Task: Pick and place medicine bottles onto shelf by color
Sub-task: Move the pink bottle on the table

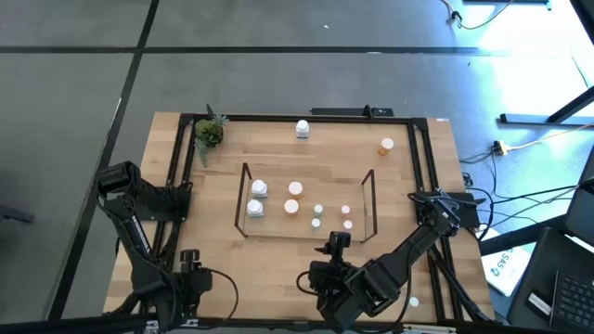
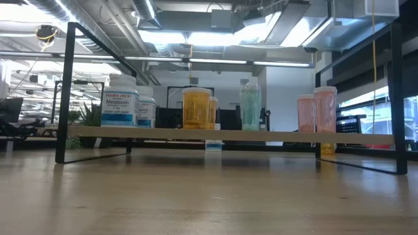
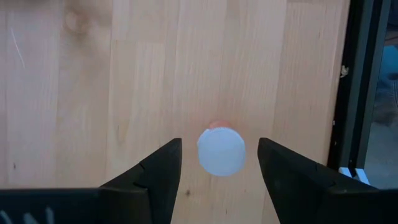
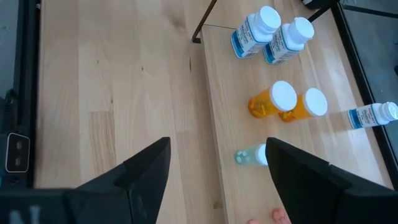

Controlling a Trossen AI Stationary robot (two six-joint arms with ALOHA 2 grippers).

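Where the high view looks down, we note the shelf (image 1: 246, 199) mid-table. On it stand the white pair (image 1: 256, 199), the orange pair (image 1: 293, 198), the teal pair (image 1: 316, 216) and the pink pair (image 1: 347, 218), each colour grouped from the shelf's left end to its right. Beyond the shelf's far side, one white bottle (image 1: 303, 128) and one orange bottle (image 1: 386, 145) stand on the table (image 1: 408, 269), well apart, with a potted plant (image 1: 209, 134) off the far left corner. The right gripper (image 1: 336, 243) sits just beside the shelf's near edge. The left gripper (image 1: 190, 264) is nearer than the shelf, off its left end.

Low view: we see all four colour groups upright on the shelf board, white at one end and pink at the other. No gripper shows.

Left wrist view: the fingers (image 3: 163, 171) stand spread on either side of a white-capped bottle (image 3: 221, 151) on the table, not touching it. A reddish sliver shows under the cap.

Right wrist view: the fingers are wide apart and hold nothing. One finger partly hides a teal bottle on the shelf.
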